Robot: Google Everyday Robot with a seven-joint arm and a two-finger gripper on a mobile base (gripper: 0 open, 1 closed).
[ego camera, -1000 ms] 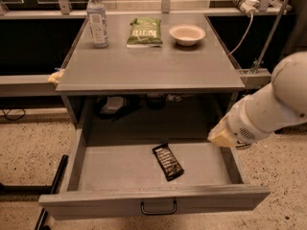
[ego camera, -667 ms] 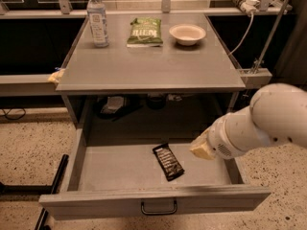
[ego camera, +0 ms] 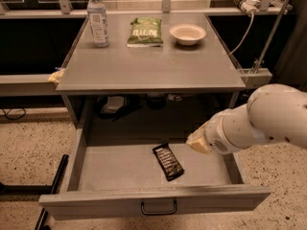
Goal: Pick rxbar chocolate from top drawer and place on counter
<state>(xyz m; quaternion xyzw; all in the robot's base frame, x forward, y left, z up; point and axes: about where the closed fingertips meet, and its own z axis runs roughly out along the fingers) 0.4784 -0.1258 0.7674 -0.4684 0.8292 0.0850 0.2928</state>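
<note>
The rxbar chocolate (ego camera: pixel 168 161), a dark flat bar with pale lettering, lies slanted on the bottom of the open top drawer (ego camera: pixel 112 170), right of its middle. The drawer is pulled out below the grey counter (ego camera: pixel 148 63) and has a dark handle (ego camera: pixel 159 208) on its front. My white arm reaches in from the right. The gripper (ego camera: pixel 197 142) is its pale yellowish tip, over the drawer's right part, a little right of and above the bar, apart from it.
On the counter stand a water bottle (ego camera: pixel 98 18) at the back left, a green snack bag (ego camera: pixel 145 31) in the middle and a white bowl (ego camera: pixel 187 33) to its right. A cable and power strip (ego camera: pixel 245 5) hang at the right rear.
My arm has swung left from the drawer's right wall, and its tip is now closer to the bar. The bar and drawer have not moved.
</note>
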